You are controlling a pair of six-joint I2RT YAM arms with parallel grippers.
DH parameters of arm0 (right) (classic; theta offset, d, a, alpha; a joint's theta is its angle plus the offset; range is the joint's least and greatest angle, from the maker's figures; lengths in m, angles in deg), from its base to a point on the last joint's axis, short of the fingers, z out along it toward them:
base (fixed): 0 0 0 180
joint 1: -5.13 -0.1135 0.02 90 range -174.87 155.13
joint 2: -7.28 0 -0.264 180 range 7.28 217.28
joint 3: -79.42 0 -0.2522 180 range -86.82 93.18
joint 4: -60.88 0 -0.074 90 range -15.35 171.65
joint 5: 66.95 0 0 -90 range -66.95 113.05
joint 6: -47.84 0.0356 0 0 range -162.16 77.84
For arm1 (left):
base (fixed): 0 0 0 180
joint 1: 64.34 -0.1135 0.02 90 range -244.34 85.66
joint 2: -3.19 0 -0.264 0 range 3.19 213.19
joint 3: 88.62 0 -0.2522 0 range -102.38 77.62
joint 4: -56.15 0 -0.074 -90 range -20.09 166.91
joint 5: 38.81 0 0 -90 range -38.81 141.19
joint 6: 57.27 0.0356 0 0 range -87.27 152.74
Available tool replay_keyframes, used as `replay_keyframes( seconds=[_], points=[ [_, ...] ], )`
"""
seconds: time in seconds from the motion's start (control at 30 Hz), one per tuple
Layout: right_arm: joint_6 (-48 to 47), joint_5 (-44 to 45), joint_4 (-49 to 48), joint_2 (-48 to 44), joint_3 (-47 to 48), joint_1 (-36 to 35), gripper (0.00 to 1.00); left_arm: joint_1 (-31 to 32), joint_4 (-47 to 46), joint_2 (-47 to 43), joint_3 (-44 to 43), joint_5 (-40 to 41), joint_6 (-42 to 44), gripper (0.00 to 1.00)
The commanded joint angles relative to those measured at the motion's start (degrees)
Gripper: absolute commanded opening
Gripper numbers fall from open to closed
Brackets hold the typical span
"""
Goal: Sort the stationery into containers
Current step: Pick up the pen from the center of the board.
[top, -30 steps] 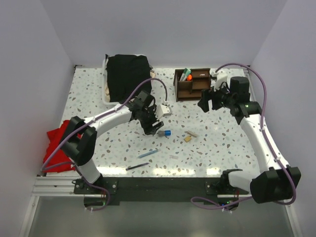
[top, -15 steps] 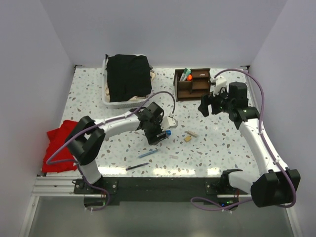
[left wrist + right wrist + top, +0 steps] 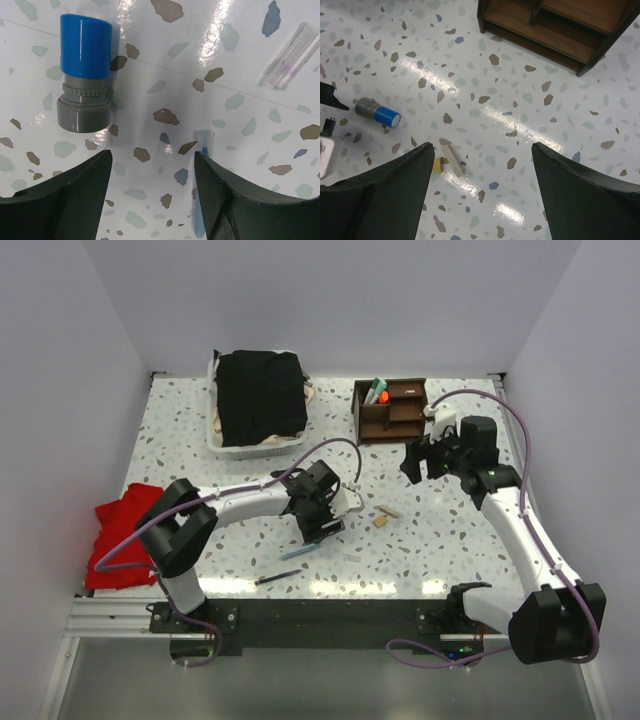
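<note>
The left gripper (image 3: 152, 162) is spread open and holds nothing. Its two dark fingers (image 3: 65, 200) sit low over the speckled table (image 3: 150, 90) with only bare surface between them. The blue-and-grey sharpener (image 3: 85, 75) lies on its side just ahead of the finger at the left of the wrist view, outside the gap. The end of a blue pen (image 3: 202, 150) lies just inside the other finger. Which of the two is the target is hard to tell from this close view, though the sharpener looks the likelier.

The right gripper (image 3: 482, 147) is also wide open and empty. It hovers above the table in front of the dark wooden organiser (image 3: 560, 25), with the tan eraser (image 3: 437, 165) and a pale stick (image 3: 454, 160) lying below it.

This reads as the approach to a pick, with much of the sorting left to do. An orange-capped marker (image 3: 378, 390) stands in the organiser's back-left compartment, while the sharpener, eraser, blue pen and a black pen (image 3: 278, 578) all lie loose on the table.

For the sharpener, the next move calls for sliding the left gripper forward and sideways until the barrel sits between the fingers. The jaws would then close squarely across it — a round body may roll — before the carry to the organiser, which is well apart at the far side.
</note>
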Motion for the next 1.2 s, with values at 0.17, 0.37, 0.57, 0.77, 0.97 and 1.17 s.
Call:
replay_keyframes(
  seconds=[0.17, 0.37, 0.57, 0.77, 0.97, 1.17],
  points=[
    [-0.74, 0.94, -2.33, -3.71, -2.19, 0.08, 0.83, 3.01, 0.37, -0.8, -2.1, -1.0, -3.01, 0.66],
    [-1.35, 1.82, -2.33, -4.41, -3.06, 0.0, 0.83, 4.69, -0.24, 0.87, -1.31, -2.24, -3.8, 0.54],
    [-4.26, 2.43, -0.75, -6.08, -3.86, 0.17, 0.83, 5.04, -1.56, 3.42, -0.78, 0.4, -4.24, 0.43],
    [-5.66, 2.61, -0.4, -6.96, -4.65, 0.26, 0.84, 5.04, -1.57, 3.07, 2.73, -0.21, -4.24, 0.29],
    [-6.45, 2.26, -0.4, -5.3, -4.12, 0.52, 0.84, 5.13, -1.13, 1.31, 5.45, -0.04, -4.07, 0.37],
    [-6.28, 2.26, -0.66, -3.63, -2.89, 0.87, 0.84, 5.13, -1.91, 0.08, 8.27, 1.9, -3.1, 0.4]
  ],
)
